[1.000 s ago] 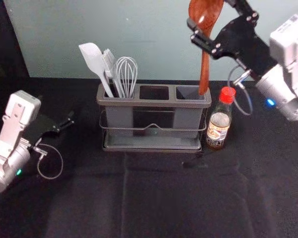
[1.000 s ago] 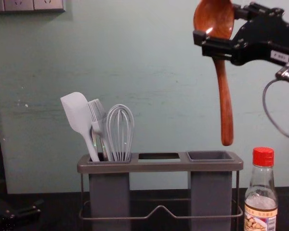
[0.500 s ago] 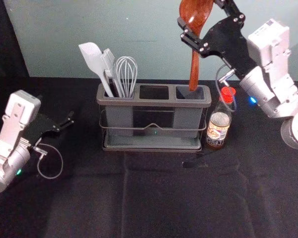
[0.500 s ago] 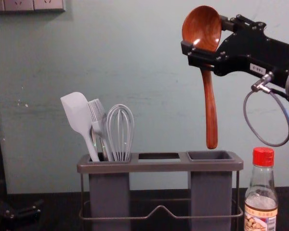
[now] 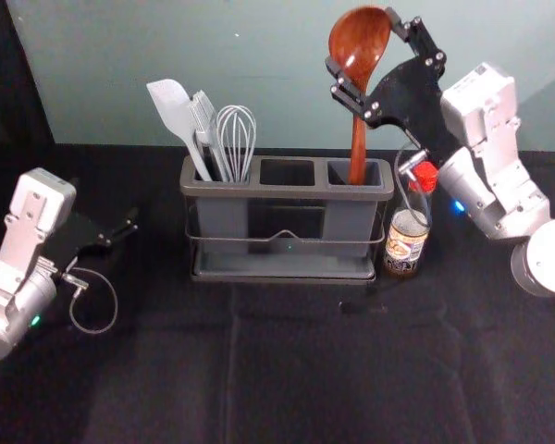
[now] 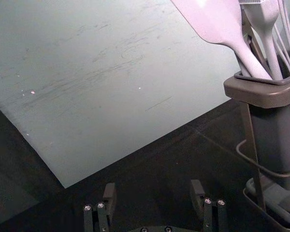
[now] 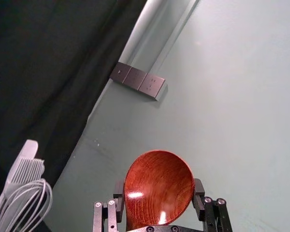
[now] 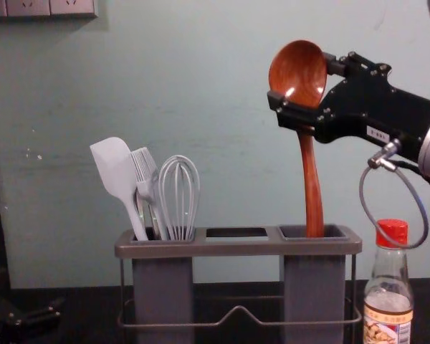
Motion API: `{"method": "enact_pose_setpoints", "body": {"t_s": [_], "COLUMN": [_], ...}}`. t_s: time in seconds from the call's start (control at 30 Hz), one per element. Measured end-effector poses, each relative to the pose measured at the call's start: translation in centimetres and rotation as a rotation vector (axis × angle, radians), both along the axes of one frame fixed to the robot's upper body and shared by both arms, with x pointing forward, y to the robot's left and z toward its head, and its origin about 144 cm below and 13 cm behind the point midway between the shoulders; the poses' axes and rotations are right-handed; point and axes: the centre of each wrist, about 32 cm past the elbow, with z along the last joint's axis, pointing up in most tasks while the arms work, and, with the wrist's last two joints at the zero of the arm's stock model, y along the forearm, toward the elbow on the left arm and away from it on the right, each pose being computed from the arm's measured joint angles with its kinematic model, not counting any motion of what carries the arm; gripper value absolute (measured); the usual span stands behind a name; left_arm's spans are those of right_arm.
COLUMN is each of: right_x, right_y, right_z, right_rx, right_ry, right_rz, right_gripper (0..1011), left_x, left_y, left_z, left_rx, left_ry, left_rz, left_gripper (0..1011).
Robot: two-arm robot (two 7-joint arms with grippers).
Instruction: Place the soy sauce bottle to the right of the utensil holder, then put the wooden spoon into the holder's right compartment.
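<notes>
Wooden spoon [image 8: 311,168]: handle end in right compartment [image 8: 314,287] of utensil holder [image 8: 236,247]
Right gripper [image 5: 362,41]: above holder, I'm pinching the bowl [image 7: 157,188]
Left gripper [image 5: 131,225]: parked left, spread
Soy sauce bottle [image 8: 388,301]: right of holder

Head cam's high, looking fwd/down; chest cam's low, closer; both get holder [image 5: 287,193] & bottle [image 5: 404,248]. Wrist cams face wall [image 7: 222,106], L nr holder.

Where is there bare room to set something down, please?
Black cloth lies bare in front of the utensil holder, towards the robot. Crowded: the holder's right side, with the soy sauce bottle and, higher up, the right arm.
</notes>
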Motion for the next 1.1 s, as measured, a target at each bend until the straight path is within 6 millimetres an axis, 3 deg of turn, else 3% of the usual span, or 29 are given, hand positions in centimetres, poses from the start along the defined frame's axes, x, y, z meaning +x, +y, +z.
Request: {"method": "enact_pose_setpoints", "body": {"t_s": [1.1], "right_x": [-2.2], "right_y": [-0.3], "right_z": [-5.1], "right_rx": [-0.056], "right_ry": [0.112], "right_rz": [-0.009], "right_gripper": [844], "left_x": [0.0], "left_y": [0.0], "left_z": [0.0], "left_rx": [0.000], "left_ry": [0.000], "left_rz": [0.000], "left_gripper": [1005]}}
